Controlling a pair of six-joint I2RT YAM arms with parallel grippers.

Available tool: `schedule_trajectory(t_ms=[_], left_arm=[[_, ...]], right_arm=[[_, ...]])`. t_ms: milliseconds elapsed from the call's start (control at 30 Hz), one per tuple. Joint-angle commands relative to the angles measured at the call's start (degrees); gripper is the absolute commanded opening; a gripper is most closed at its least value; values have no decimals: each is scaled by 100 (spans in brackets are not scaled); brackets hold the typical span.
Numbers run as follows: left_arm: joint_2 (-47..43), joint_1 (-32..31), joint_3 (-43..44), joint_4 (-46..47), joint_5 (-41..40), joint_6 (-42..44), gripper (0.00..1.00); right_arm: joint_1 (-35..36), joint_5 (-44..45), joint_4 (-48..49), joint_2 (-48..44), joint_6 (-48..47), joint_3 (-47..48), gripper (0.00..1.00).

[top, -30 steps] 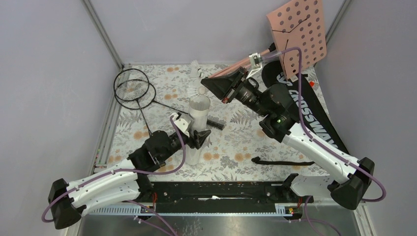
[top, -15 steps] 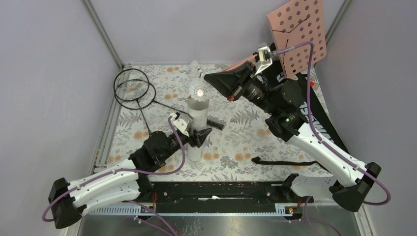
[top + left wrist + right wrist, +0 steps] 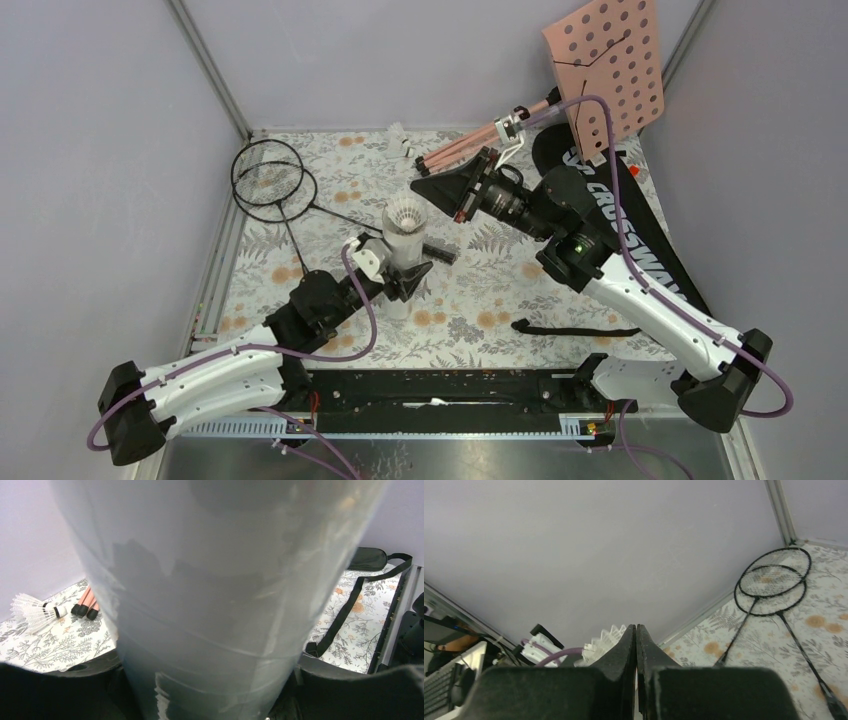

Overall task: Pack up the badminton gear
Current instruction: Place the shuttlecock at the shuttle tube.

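My left gripper (image 3: 401,277) is shut on the long white tube (image 3: 403,250), holding it upright over the floral mat; the tube (image 3: 225,605) fills the left wrist view. A white shuttlecock (image 3: 405,215) sits in the tube's open top with its feather skirt sticking out. My right gripper (image 3: 414,181) hangs just above and right of it, shut and holding the shuttlecock by its feather skirt; its wrist view shows the feathers (image 3: 603,642) behind the closed tips. Two black rackets (image 3: 270,180) lie at the back left. Another shuttlecock (image 3: 400,140) lies at the back. The black CROSSWAY bag (image 3: 625,225) lies on the right.
A pink perforated music stand (image 3: 605,60) leans at the back right, its tripod legs (image 3: 460,148) reaching toward the back shuttlecock. The bag's black strap (image 3: 575,328) trails across the mat in front of the right arm. Grey walls enclose three sides.
The right gripper lifted up and right, then came back down and left beside the tube's top. The shuttlecock now shows its feather skirt at the mouth. The tube looks shorter, tipped slightly.
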Motion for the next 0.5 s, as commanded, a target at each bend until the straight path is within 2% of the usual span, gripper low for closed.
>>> schedule_trajectory(t_ms=[0, 200, 300, 367, 467], left_arm=[[-177, 2, 87, 568, 293, 112, 50], [-218, 0, 109, 352, 589, 209, 50], [-210, 2, 114, 325, 582, 211, 50], [-201, 2, 114, 307, 590, 234, 50], [-193, 2, 143, 226, 621, 299, 50]], right_arm=[[54, -137, -892, -238, -1020, 218, 1], [55, -524, -2487, -1, -1992, 1008, 23], [54, -463, -2997, 17, -2389, 1301, 45], [53, -389, -3390, 44, -2652, 1540, 56], [54, -187, -4153, 138, -3128, 2020, 63]])
